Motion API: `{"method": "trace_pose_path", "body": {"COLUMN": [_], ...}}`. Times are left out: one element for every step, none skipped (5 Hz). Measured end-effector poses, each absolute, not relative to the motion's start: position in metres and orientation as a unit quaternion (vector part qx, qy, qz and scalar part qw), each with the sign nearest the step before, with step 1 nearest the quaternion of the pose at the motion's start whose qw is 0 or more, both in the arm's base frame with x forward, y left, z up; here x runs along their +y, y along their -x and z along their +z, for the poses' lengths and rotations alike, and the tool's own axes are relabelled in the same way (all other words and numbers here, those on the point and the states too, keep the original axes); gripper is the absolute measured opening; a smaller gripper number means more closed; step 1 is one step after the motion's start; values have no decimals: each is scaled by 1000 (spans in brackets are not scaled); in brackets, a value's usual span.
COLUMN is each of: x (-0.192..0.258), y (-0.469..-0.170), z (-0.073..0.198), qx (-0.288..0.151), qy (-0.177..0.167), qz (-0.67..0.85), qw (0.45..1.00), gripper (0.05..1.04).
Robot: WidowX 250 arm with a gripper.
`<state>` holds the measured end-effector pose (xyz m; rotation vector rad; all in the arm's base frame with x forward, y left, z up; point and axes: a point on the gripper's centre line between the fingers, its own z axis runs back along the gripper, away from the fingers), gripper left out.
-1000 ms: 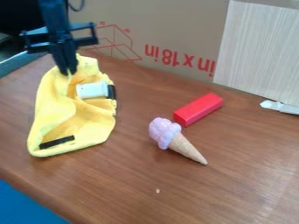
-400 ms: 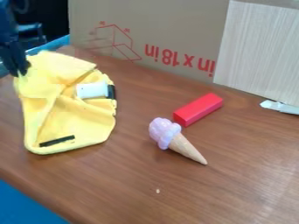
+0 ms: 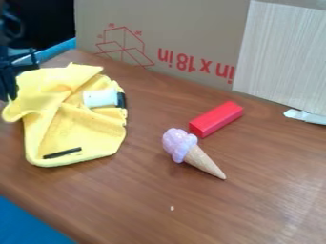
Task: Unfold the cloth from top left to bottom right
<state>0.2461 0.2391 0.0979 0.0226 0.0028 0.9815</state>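
Claw (image 3: 9, 86) and cloth (image 3: 96, 131) corner shifted left; claw at view's edge, can't tell whether gripping; red block (image 3: 216, 119) well apart.

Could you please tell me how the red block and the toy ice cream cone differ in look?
The red block is one plain colour, while the toy ice cream cone is lilac and tan. The block has flat faces; the cone has a lumpy top and tapers. Both lie on the table.

The yellow cloth (image 3: 86, 125) lies rumpled, partly folded, on the brown tabletop's left side.
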Motion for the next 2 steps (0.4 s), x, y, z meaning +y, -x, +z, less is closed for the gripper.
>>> {"method": "trace_pose_path", "body": {"x": [246,262], "y": [-237,-222], "z": [95,101], "qx": [7,8], "qy": [-23,-19], "qz": [476,491], "qw": [879,871], "gripper": [53,53]}}
